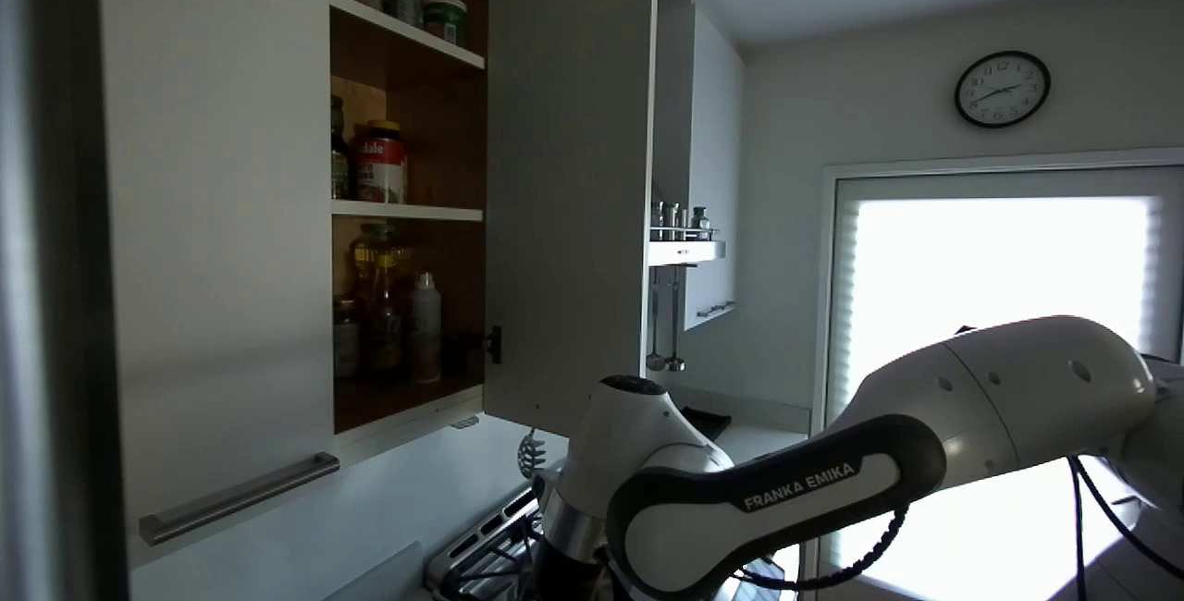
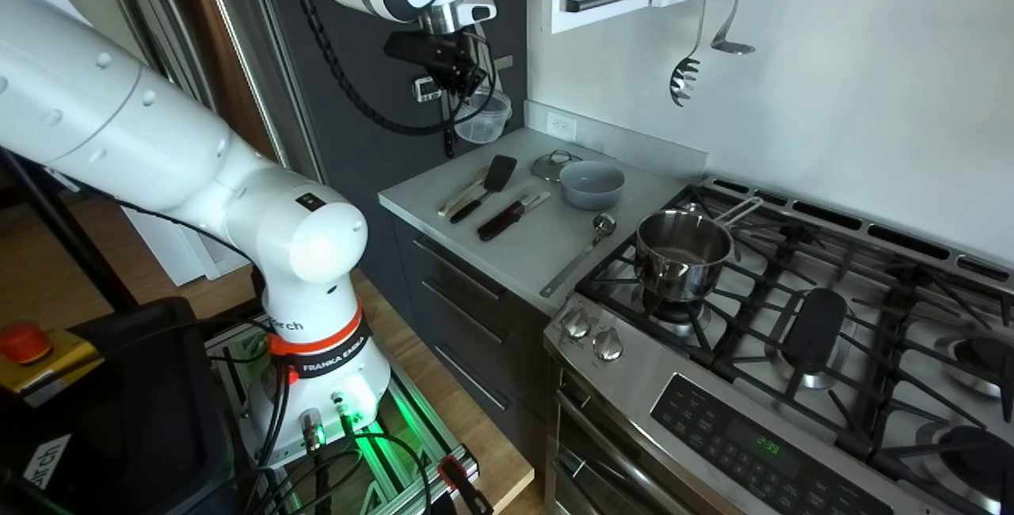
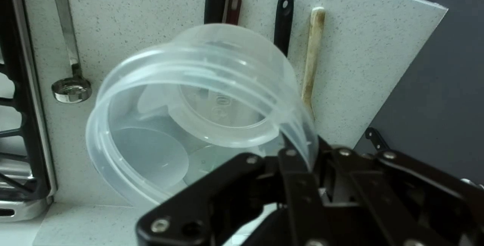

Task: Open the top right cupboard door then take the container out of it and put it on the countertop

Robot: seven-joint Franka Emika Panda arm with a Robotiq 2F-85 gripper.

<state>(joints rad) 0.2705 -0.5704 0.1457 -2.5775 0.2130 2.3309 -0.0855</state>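
Most of the job looks done. In an exterior view, the tall, flat, pale grey-white cupboard door [image 1: 566,176] stands wide open, and a yellow-topped red jar [image 1: 379,171] shows on a thin white shelf [image 1: 412,211] inside. The round, clear plastic tub [image 3: 202,115] must be the container, I think, and it is out of the brown-lined cupboard [image 1: 444,153]. It hangs mouth up in the air over the pale, speckled, flat countertop [image 2: 539,235] and does not touch it. The black metal gripper [image 3: 308,159] has its jaws pinched together on one side of the tub's rim, with just the thin plastic between them. What is left, I guess, is to bring the tub down, set it on the countertop and let go.

Lots of kitchen things lie on the countertop. Near the edge by the tall dark grey panel [image 3: 435,98] are a pale wooden stick [image 3: 312,55] and a flat black spatula [image 2: 495,178]. A long silver ladle [image 3: 68,30] lies near the edge by the steel gas stove [image 2: 634,383]. Near the back edge, a round grey bowl [image 2: 592,198] sits just beside a see-through round lid [image 2: 550,166]. A shiny metal pot [image 2: 677,265] stands on the stove. The room is dim, but a big white window [image 1: 1004,259] is very bright, and a round, black-rimmed white clock [image 1: 1002,90] hangs on the pale wall [image 1: 786,259].
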